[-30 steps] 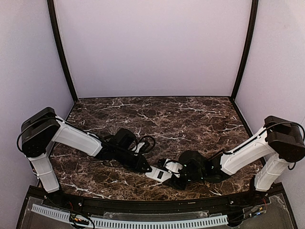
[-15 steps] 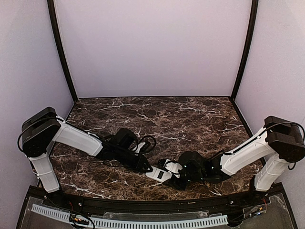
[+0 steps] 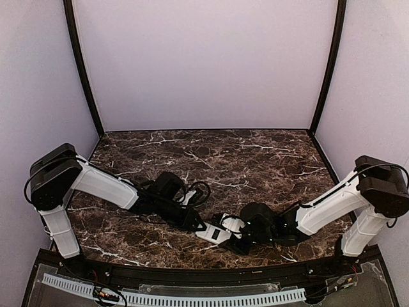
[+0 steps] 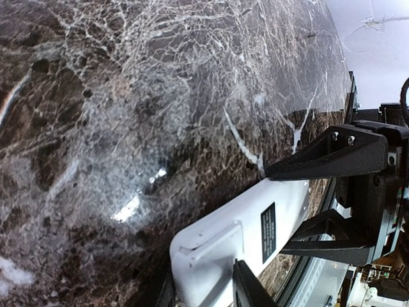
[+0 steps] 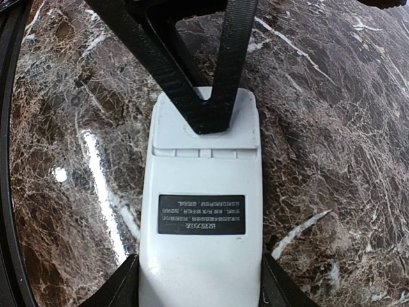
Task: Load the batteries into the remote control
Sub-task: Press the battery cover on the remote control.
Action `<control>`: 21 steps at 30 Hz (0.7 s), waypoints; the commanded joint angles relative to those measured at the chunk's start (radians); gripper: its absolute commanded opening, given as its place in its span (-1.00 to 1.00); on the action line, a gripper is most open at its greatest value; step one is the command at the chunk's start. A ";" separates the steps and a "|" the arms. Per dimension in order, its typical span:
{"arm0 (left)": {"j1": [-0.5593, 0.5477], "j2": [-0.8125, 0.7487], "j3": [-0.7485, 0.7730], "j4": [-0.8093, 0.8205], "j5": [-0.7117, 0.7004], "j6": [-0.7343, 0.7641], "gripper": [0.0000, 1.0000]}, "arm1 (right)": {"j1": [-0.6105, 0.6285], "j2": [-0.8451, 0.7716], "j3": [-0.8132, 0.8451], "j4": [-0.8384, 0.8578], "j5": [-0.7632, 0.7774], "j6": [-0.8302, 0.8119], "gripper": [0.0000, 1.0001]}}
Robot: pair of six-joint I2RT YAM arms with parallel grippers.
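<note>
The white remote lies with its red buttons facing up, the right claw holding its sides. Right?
No: the white rectangular remote control lies with its plain black-labelled back facing up, the right gripper holding its sides. The right wrist view shows it.

My surroundings: three plain pale-lilac walls, back wall, left wall, right wall. A black post stands in each rear corner: left post, right post, both leaning slightly outward toward the top in the overhead view. I work over a tabletop of glossy dark brown marble with white veining. My wrist views show bright glare patches on it, so it is quite reflective. The light is soft and even. At the near edge runs a curved black rail, with a white slotted strip just below it.
</note>
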 commanded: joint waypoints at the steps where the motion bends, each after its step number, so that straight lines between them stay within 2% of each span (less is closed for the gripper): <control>1: -0.093 0.091 -0.021 -0.119 0.065 0.038 -0.32 | 0.002 0.014 0.013 0.140 0.032 -0.042 -1.00; 15: -0.032 0.028 0.005 -0.201 -0.008 0.091 -0.10 | 0.005 0.004 0.003 0.115 0.023 -0.038 -1.00; 21: -0.007 -0.001 -0.025 -0.193 -0.015 0.077 -0.08 | 0.006 0.002 -0.002 0.111 0.023 -0.032 -1.00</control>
